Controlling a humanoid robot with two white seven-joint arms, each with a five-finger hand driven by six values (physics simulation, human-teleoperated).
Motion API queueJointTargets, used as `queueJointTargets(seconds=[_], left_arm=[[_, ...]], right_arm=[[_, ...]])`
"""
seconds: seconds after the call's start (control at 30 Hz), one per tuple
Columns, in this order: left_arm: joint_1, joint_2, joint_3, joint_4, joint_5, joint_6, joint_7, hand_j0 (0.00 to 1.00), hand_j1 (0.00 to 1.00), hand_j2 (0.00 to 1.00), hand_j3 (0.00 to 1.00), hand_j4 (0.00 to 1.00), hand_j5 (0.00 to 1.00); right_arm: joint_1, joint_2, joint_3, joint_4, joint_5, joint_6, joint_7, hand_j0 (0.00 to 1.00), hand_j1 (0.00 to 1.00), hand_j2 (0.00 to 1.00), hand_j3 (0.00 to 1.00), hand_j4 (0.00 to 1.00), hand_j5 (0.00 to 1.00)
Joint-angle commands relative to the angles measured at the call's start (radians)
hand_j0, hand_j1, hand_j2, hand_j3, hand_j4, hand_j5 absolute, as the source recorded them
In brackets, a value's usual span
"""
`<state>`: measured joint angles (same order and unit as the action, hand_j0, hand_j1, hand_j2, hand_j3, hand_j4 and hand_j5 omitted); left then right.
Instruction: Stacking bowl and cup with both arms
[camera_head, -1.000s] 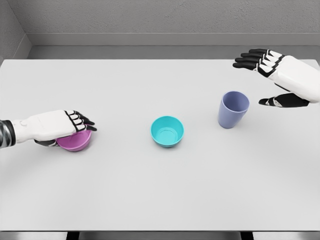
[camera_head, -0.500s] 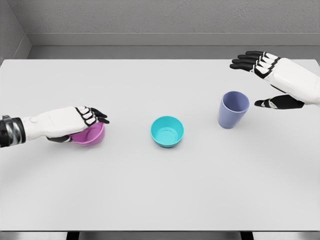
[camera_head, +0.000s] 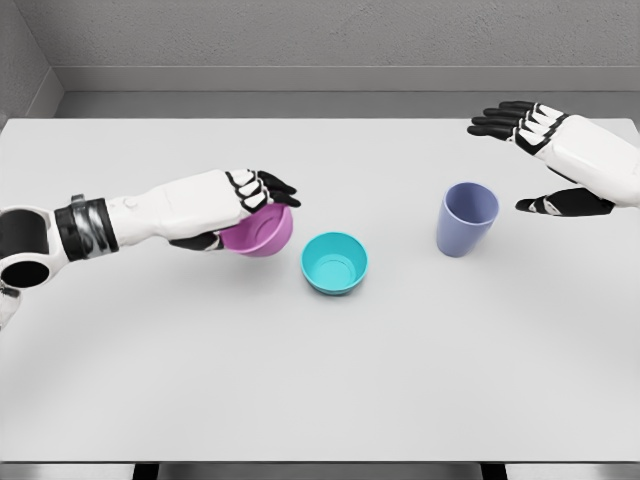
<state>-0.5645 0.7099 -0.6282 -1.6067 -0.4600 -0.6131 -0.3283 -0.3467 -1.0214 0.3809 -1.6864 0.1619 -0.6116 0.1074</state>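
Black fingers of the left robot hand (camera_head: 232, 205) are curled over the rim of the magenta bowl (camera_head: 260, 232), clamping it from above and holding it tilted, just beside and up-left of the teal bowl (camera_head: 335, 262). Whether the magenta bowl is clear of the desk (camera_head: 320, 380) or only skimming it cannot be told, but it is not yet over the teal bowl, which sits upright and empty near the middle. Judging by this layout, the first stacking step is in hand but unfinished: the magenta bowl has to be brought over the teal one and nested inside. Off to the right, the lavender cup (camera_head: 466, 218) stands upright and untouched. The right robot hand (camera_head: 545, 160) hovers beyond it, fingers spread wide and holding nothing, near the cup but apart from it. The cup's pickup and placement on the bowls therefore seem to be left entirely, so the task looks less than halfway done.
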Motion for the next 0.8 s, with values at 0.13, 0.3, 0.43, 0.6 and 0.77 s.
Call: queueJointTargets(seconds=[0.13, 0.3, 0.43, 0.6, 0.77], left_arm=[[-0.058, -0.075, -0.097, -0.006, -0.002, 0.002, -0.003, 0.52, 0.52, 0.52, 0.52, 0.52, 0.52], [-0.078, -0.130, -0.134, 0.005, -0.055, 0.002, -0.020, 0.53, 0.53, 0.53, 0.53, 0.53, 0.53], [-0.091, -0.148, -0.140, 0.045, -0.081, 0.002, -0.021, 0.54, 0.54, 0.54, 0.54, 0.54, 0.54], [-0.100, -0.196, -0.140, 0.096, -0.131, 0.002, -0.021, 0.54, 0.54, 0.54, 0.54, 0.54, 0.54], [-0.100, -0.208, -0.154, 0.097, -0.141, 0.002, -0.021, 0.61, 0.61, 0.61, 0.61, 0.61, 0.61]], right_arm=[[-0.003, 0.000, -0.002, 0.013, -0.007, 0.001, 0.000, 1.00, 1.00, 1.00, 1.00, 1.00, 1.00], [-0.006, 0.006, -0.002, 0.020, -0.007, 0.001, -0.002, 1.00, 1.00, 1.00, 1.00, 1.00, 1.00], [-0.005, 0.003, -0.002, 0.028, -0.007, 0.001, -0.002, 1.00, 1.00, 1.00, 1.00, 1.00, 1.00], [-0.005, 0.000, -0.002, 0.031, -0.007, 0.001, -0.002, 1.00, 1.00, 1.00, 1.00, 1.00, 1.00], [-0.005, 0.003, -0.002, 0.031, -0.007, 0.001, 0.000, 1.00, 1.00, 1.00, 1.00, 1.00, 1.00]])
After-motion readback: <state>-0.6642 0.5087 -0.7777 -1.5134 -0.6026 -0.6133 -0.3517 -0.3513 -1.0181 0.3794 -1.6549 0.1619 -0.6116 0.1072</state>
